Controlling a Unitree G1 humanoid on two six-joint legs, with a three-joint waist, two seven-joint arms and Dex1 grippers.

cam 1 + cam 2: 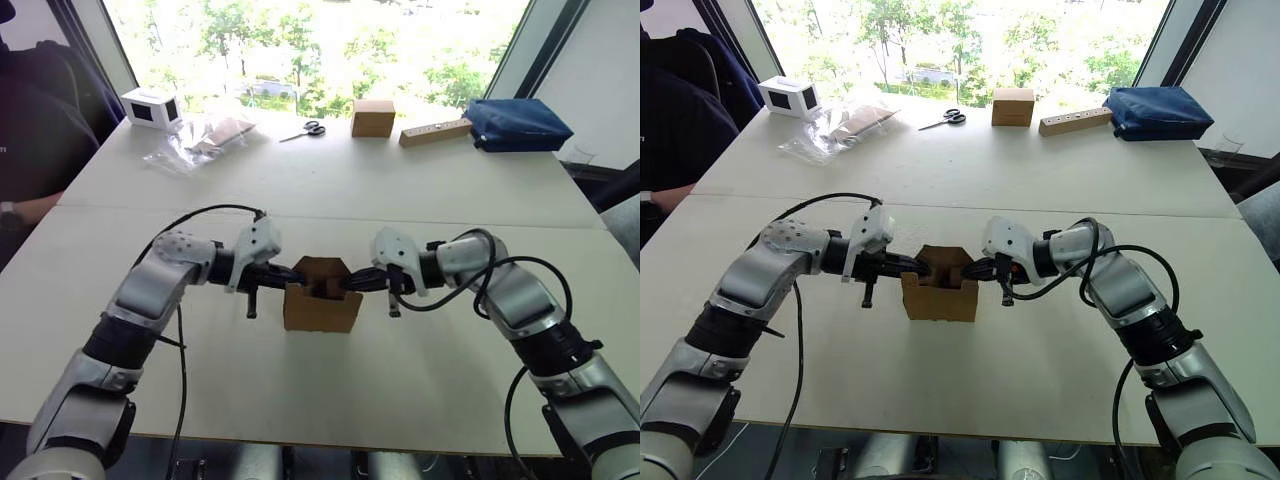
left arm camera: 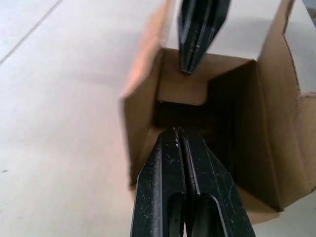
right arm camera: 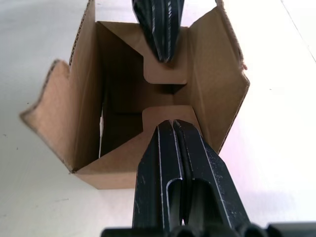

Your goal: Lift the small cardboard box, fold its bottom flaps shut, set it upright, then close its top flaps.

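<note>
Table [image 1: 320, 190]: small cardboard box [image 1: 322, 306] stands upright near front edge, bottom apparently done. Top flaps [image 3: 165, 74] partly closed: two end flaps pushed inward, side flaps still upright. Left gripper [image 1: 288, 274] and right gripper [image 1: 356, 282], fingers pressed together, each press one end flap down.

We see the left gripper [image 2: 178, 136] with its two black fingers pressed together, its tip resting on a small flap at the near edge of the small cardboard box [image 2: 266, 128]. Across the box's open mouth, the right gripper [image 2: 190, 66], fingers likewise together, touches the opposite flap.
</note>
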